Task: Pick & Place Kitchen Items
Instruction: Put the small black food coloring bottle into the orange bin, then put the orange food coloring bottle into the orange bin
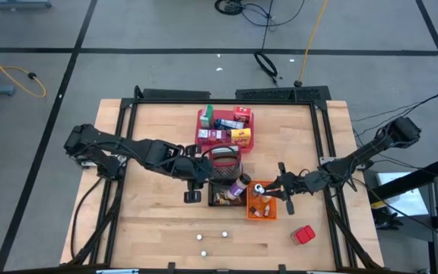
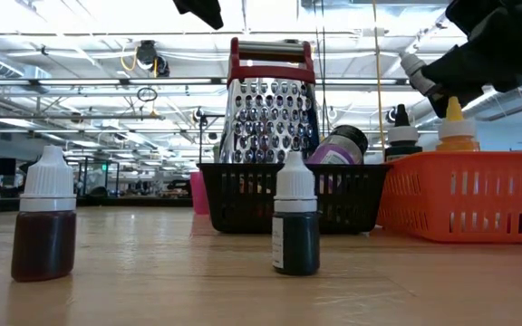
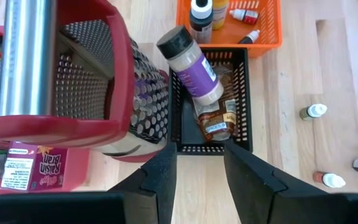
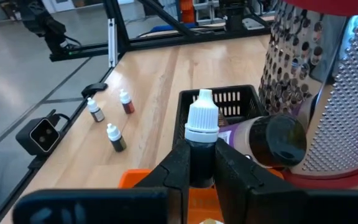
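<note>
My right gripper (image 1: pixel 268 187) is shut on a small dark bottle with a white cap (image 4: pixel 201 121), above the orange bin (image 1: pixel 261 205), which holds a few bottles. To the bin's left the black wire basket (image 1: pixel 220 196), with a steel grater with a red handle (image 2: pixel 270 109) just behind it, holds a purple-labelled jar (image 3: pixel 191 62) that leans on the grater, and a brown jar lying on the basket's floor. My left gripper (image 3: pixel 201 168) is open above the basket's left end, with nothing between its fingers. Three small bottles (image 1: pixel 223 234) stand near the table's front edge. My right gripper pinches the small bottle's dark body (image 4: pixel 201 165), just under the white cap, between its two fingers. The fingers come nearly level from the table's right side. The bottle is lifted clear above the orange bin, cap end up.
A flat red tray (image 1: pixel 202 125) with several boxes lies behind the basket. A red box (image 1: pixel 303 234) lies at the near right. In the low view, dropper bottles (image 2: pixel 295 217) (image 2: pixel 46 222) stand on the wood in front of the basket.
</note>
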Robot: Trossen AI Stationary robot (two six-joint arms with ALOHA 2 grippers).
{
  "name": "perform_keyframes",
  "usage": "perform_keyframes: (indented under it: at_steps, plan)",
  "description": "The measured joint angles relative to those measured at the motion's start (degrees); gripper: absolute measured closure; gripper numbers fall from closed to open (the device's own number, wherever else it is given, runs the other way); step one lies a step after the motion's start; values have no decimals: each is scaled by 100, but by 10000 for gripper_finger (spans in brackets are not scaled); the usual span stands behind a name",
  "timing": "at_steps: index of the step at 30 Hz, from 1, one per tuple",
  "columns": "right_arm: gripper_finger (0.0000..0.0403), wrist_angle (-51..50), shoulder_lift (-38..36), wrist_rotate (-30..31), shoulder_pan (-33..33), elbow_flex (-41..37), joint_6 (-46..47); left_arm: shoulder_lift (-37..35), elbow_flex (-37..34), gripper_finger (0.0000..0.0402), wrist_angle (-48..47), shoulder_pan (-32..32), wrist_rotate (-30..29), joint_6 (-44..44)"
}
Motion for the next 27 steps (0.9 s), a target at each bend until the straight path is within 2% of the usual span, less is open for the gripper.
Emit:
perform_keyframes:
  at_steps: [5,18,27]
  plan:
    - [354,-39,0,-14,-1,0,-39,2,0,270,15,0,0,7]
    - [261,-37,2,-15,-4,0,-116,2,0,270,24,0,3,20]
    - [252,-35,2,-18,-4,0,-117,2,0,270,20,-25,37,-47]
